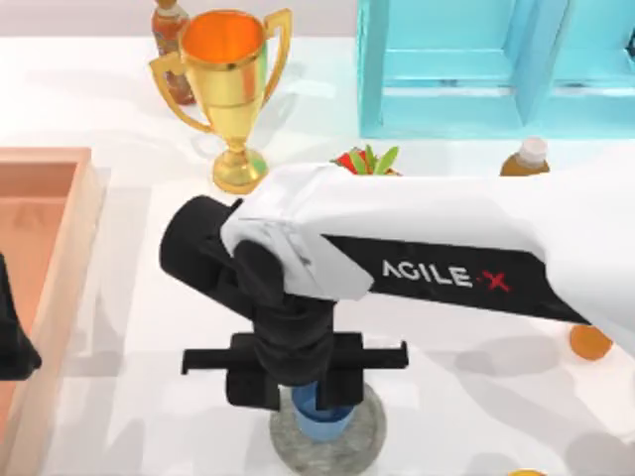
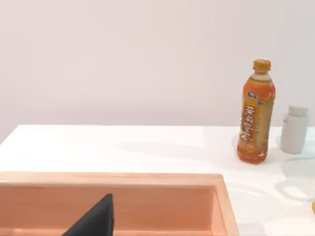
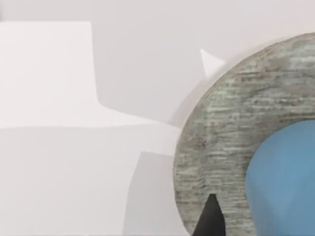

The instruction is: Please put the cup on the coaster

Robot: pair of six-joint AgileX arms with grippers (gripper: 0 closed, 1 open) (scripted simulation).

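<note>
The small blue cup (image 1: 319,418) stands upright on the round grey mottled coaster (image 1: 369,441) near the table's front edge, at the middle. My right gripper (image 1: 316,402) hangs straight over it, its black body hiding most of the cup, and its fingers stand apart on either side, open. In the right wrist view the cup (image 3: 285,182) rests on the coaster (image 3: 216,147), and one dark fingertip (image 3: 210,221) shows a little clear of the cup's side. My left gripper (image 1: 12,347) is parked at the left edge, over the orange tray.
A gold two-handled trophy (image 1: 230,79) and a bottle (image 1: 171,35) stand at the back left. A light blue cabinet (image 1: 496,64) is at the back right. A red pot (image 1: 365,161), a capped bottle (image 1: 524,159) and an orange (image 1: 589,342) lie around my right arm. The orange tray (image 1: 50,169) fills the left.
</note>
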